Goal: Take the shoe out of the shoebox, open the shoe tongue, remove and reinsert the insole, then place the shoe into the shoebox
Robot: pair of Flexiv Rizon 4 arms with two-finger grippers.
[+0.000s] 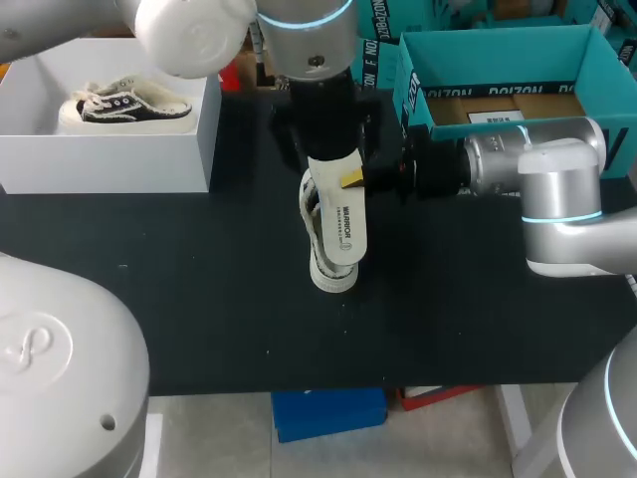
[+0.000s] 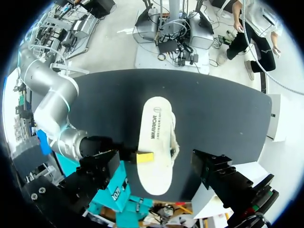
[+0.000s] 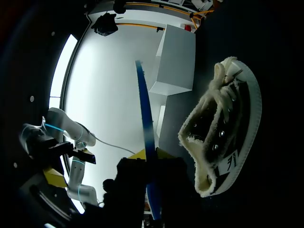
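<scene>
A white insole (image 1: 341, 214) with dark print stands tilted over a cream canvas shoe (image 1: 323, 261), which stands upright on the black table (image 1: 179, 289). My right gripper (image 1: 354, 179) comes in from the right and is shut on the insole's right long edge. In the right wrist view the insole (image 3: 146, 137) shows edge-on, blue underneath, pinched in the gripper (image 3: 149, 156), with the shoe (image 3: 223, 128) beside it. My left gripper (image 1: 323, 149) hangs open straight above. In its own view the left gripper (image 2: 159, 173) has wide-spread black fingers (image 2: 102, 166) that flank the insole (image 2: 156, 137) without touching it.
A white shoebox (image 1: 204, 129) at the back left holds a second black-and-white shoe (image 1: 124, 105). A teal box (image 1: 498, 50) stands open at the back right, behind my right arm. The table's front edge runs well below the shoe.
</scene>
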